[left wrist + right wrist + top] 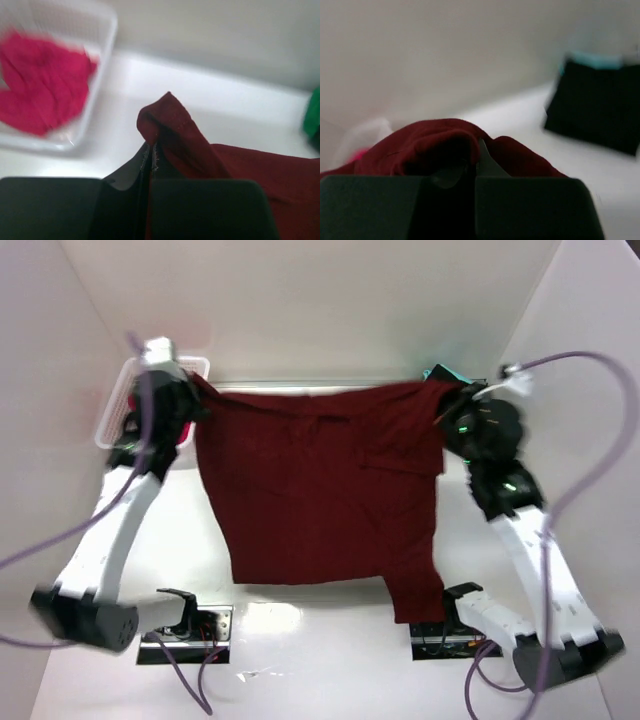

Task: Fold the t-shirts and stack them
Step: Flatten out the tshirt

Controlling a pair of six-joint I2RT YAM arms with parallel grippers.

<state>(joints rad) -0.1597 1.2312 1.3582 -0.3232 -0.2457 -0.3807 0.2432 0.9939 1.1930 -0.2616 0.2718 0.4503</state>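
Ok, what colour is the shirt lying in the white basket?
The shirt is bright pink, clearest in the left wrist view.

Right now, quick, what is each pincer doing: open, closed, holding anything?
Left pincer: closed, holding one top corner of the maroon t-shirt.
Right pincer: closed, holding the other top corner of the same shirt.

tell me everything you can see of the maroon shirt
The maroon shirt is soft dark red cloth, spread out wide. The left gripper is shut on its far left corner, the right gripper on its far right corner, bunching the cloth there. Creases cross its upper right, and a flap hangs past the hem at the near right.
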